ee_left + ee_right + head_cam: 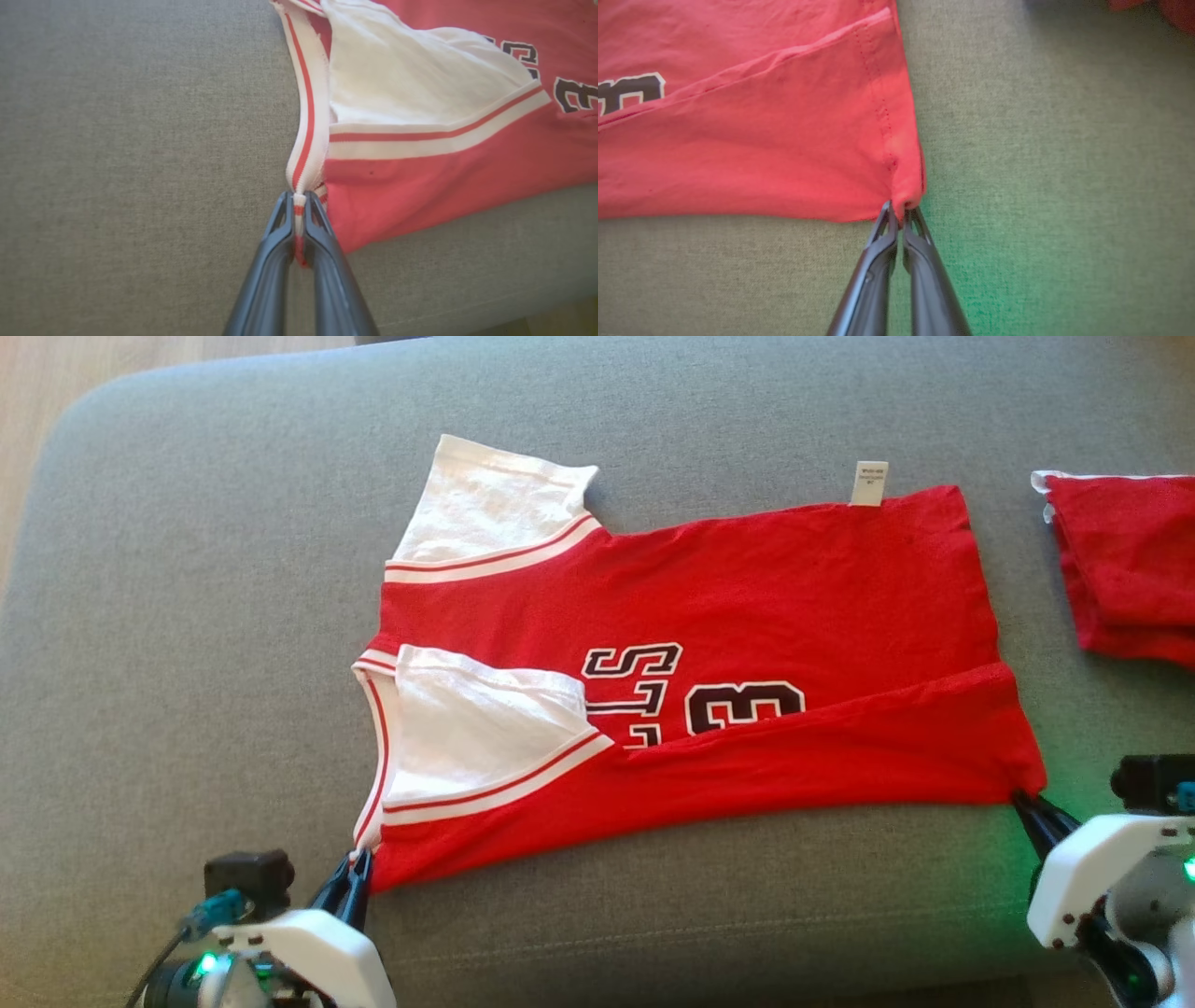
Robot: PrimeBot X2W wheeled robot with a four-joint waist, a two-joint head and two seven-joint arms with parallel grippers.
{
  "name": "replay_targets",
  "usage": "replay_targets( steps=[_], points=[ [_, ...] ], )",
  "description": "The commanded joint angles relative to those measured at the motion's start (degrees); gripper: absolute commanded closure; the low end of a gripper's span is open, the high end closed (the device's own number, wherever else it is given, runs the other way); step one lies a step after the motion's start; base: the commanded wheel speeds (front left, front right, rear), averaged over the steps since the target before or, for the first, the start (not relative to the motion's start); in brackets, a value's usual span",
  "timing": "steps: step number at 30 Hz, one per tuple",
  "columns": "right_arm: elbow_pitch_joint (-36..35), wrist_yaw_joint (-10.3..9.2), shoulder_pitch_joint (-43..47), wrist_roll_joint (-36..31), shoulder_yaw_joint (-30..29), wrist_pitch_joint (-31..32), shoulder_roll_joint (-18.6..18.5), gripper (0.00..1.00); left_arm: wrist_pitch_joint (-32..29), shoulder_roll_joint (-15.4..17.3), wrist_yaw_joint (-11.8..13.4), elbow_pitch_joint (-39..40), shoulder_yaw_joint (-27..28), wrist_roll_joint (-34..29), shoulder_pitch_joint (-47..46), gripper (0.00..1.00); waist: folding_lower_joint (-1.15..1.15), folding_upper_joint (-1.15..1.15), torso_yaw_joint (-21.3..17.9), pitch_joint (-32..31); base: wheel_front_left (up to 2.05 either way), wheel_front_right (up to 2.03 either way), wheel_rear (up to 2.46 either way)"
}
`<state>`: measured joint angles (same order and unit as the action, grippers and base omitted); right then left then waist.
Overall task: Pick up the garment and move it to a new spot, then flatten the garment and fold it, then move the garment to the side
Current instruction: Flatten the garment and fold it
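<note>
Garment: a red garment is laid out flat near the middle of a grey cushion, neck end toward the robot's left, hem end toward its right.
Fold: the near long edge is turned over onto the body; the lower part of the dark lettering is covered by it.
Near sleeve: the white near sleeve is folded in on top of the red front.
Far sleeve: the white far sleeve is spread outward at the far left corner, flat on the cushion.
Left tool: the left tool is clamped on the striped red-and-white neck trim at the near left corner; the trim is seen pinched between the fingers.
Right tool: the right tool is closed on the hem corner at the near right; the fabric is bunched at the fingertips.
Care label: a white care label is seen sticking out past the far edge.
Other cloth: a second red cloth is lying folded at the right edge, apart from the garment.
Floor: a wooden floor is seen beyond the cushion's far left corner.
</note>
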<state>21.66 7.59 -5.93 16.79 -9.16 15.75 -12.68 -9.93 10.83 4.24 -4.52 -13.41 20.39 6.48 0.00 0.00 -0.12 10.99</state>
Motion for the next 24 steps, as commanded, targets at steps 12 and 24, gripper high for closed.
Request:
replay_targets(
  steps=[12, 24],
  points=[
    [-20.67, -0.1, 2.77, -3.81, -6.46, 2.52, 1.85, 0.0, 1.06, 2.24, 4.41, 8.85, 4.8, -1.0, -4.69, 0.0, 0.0, 0.0, -0.18, 0.98, 0.0, 0.0, 0.0],
    [-13.02, -0.1, -19.9, -8.67, -2.25, -0.04, 5.47, 0.0, -9.68, 7.3, -5.45, -0.27, 1.19, -1.24, -40.07, 0.0, 0.0, 0.0, -3.05, 10.82, 0.0, 0.0, 0.0]
  ],
)
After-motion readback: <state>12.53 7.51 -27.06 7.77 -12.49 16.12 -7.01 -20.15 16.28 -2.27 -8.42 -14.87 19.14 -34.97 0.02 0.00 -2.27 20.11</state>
